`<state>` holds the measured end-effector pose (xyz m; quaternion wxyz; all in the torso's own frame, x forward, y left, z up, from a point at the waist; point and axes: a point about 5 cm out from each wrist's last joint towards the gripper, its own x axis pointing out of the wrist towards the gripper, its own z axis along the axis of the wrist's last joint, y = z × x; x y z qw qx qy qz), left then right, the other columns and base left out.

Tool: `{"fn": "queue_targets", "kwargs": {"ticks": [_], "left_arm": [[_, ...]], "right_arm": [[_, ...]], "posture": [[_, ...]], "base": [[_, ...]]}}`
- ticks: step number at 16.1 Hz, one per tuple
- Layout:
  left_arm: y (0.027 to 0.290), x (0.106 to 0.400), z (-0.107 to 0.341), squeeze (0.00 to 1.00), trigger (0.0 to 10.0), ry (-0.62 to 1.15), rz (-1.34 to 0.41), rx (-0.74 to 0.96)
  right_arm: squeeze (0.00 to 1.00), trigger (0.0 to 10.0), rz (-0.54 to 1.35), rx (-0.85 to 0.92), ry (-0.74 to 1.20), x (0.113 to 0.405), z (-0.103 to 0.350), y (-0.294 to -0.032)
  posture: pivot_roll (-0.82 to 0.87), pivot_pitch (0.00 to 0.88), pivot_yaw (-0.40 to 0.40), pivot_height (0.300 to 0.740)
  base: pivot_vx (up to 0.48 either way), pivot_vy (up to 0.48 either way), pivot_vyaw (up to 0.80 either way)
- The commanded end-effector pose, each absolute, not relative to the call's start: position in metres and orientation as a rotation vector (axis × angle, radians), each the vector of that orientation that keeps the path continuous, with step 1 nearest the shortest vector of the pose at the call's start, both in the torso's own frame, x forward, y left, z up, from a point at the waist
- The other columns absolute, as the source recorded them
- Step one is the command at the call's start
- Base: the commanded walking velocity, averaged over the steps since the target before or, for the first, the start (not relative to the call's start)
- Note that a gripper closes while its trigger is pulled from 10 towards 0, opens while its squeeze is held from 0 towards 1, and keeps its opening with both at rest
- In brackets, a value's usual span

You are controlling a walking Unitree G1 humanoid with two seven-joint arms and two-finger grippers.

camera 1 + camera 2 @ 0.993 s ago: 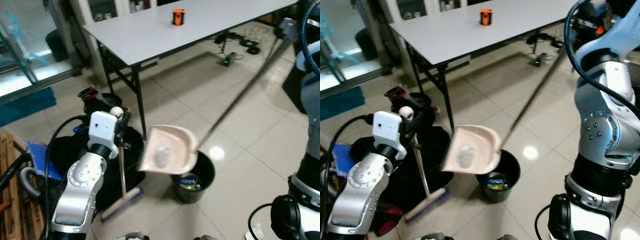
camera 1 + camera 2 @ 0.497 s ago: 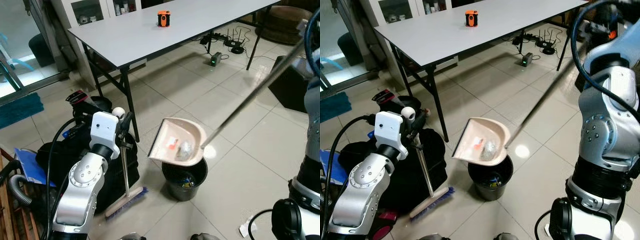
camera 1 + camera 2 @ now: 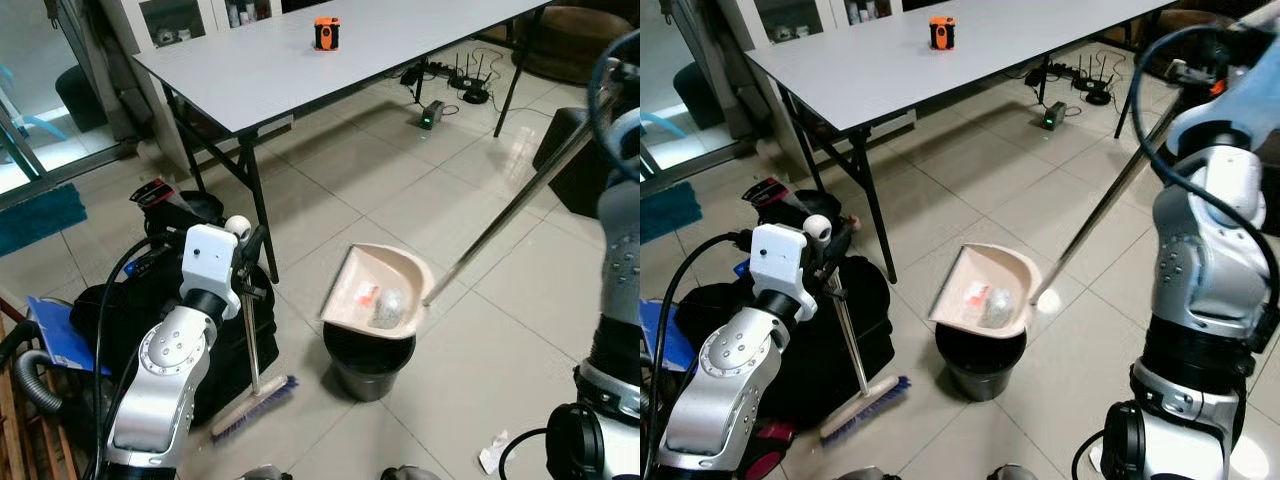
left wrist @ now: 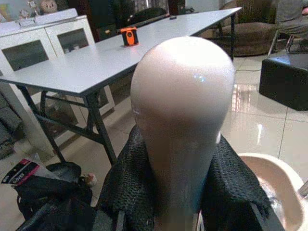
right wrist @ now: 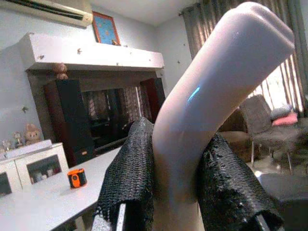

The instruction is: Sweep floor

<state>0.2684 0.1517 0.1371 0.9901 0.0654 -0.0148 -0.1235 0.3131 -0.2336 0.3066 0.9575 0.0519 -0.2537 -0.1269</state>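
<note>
Left eye view: our right gripper (image 5: 168, 192), fingers pinching its handle, holds the loaded dustpan (image 3: 376, 290) above the black bin (image 3: 368, 355); at nine o'clock, our left gripper (image 4: 180, 192) clamps the broom (image 3: 255, 350) upright; next, tip the dustpan steeper.

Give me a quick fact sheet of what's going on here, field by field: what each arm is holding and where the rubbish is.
Left gripper: shut on the broom handle
Broom: upright, bristles on the tiled floor beside the black bag
Right gripper: shut on the dustpan handle
Dustpan: held tilted above the black bin
Rubbish: inside the dustpan
Bin contents: some blue and yellow wrappers
Table: grey, an orange object on top
Floor: a scrap of paper near the robot's right leg
</note>
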Motion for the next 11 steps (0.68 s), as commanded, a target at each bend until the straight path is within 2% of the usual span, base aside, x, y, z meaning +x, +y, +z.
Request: {"fn": "queue_targets", "kwargs": {"ticks": [1,6,11], "left_arm": [[0.152,0.266,0.145,0.0,10.0,-0.06,-0.25,0.142],[0.151,0.265,0.145,0.0,10.0,-0.063,-0.253,0.149],[0.151,0.264,0.146,0.0,10.0,-0.063,-0.251,0.151]], "right_arm": [[0.0,10.0,-0.227,0.065,-0.584,0.312,0.317,-0.229],[0.0,10.0,-0.128,-0.03,-0.616,0.32,0.309,-0.206],[0.0,10.0,0.032,-0.13,-0.631,0.323,0.294,-0.169]], "posture": [[-0.01,0.075,0.068,0.74],[-0.01,0.083,0.067,0.74],[0.0,0.085,0.064,0.74]], "base": [[0.0,0.0,0.0],[0.0,0.0,0.0],[0.0,0.0,0.0]]}}
